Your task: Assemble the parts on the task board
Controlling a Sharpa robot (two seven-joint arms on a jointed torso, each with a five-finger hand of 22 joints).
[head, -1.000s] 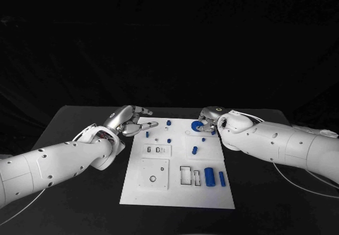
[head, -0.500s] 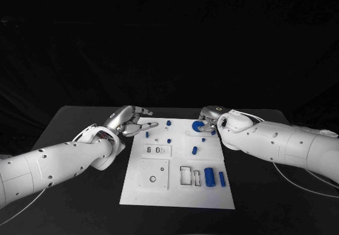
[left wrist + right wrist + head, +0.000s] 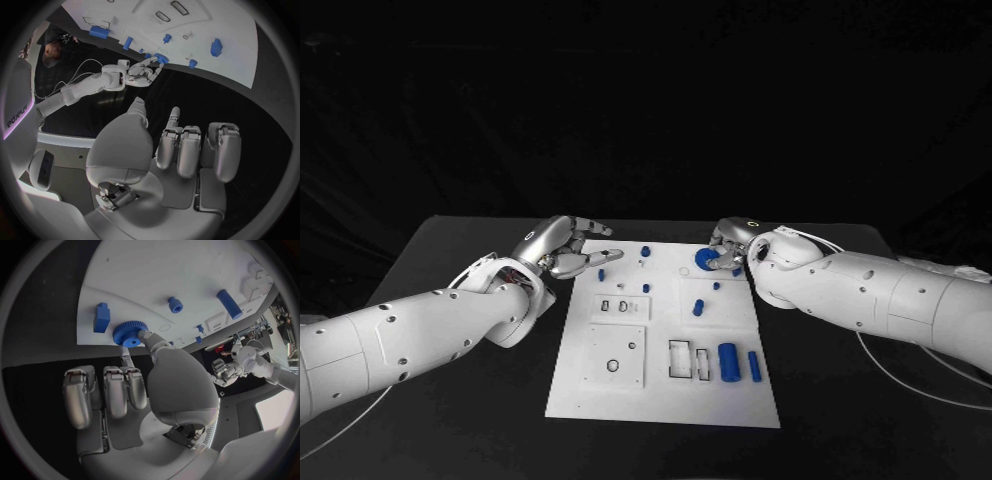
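The white task board [image 3: 661, 385] lies in the middle of the black table. My right hand [image 3: 730, 244] hovers over the board's far right corner and pinches a blue gear wheel [image 3: 705, 258] between thumb and finger. In the right wrist view the gear wheel [image 3: 130, 333] sits at the fingertips, on the task board [image 3: 156, 270]. My left hand [image 3: 564, 247] hangs at the board's far left corner, fingers loosely bent and holding nothing. The left wrist view shows the left hand [image 3: 181, 150] empty, and the right hand [image 3: 139, 75] with the gear wheel [image 3: 160, 57].
A thick blue cylinder [image 3: 727, 360] and a blue bar [image 3: 753, 365] lie at the board's near right. Small blue pegs [image 3: 645, 250] stand along the far part. A blue block [image 3: 102, 317] stands next to the gear wheel. Black table borders both sides.
My right hand with the gear wheel has edged slightly to the right. The left hand has stayed in place.
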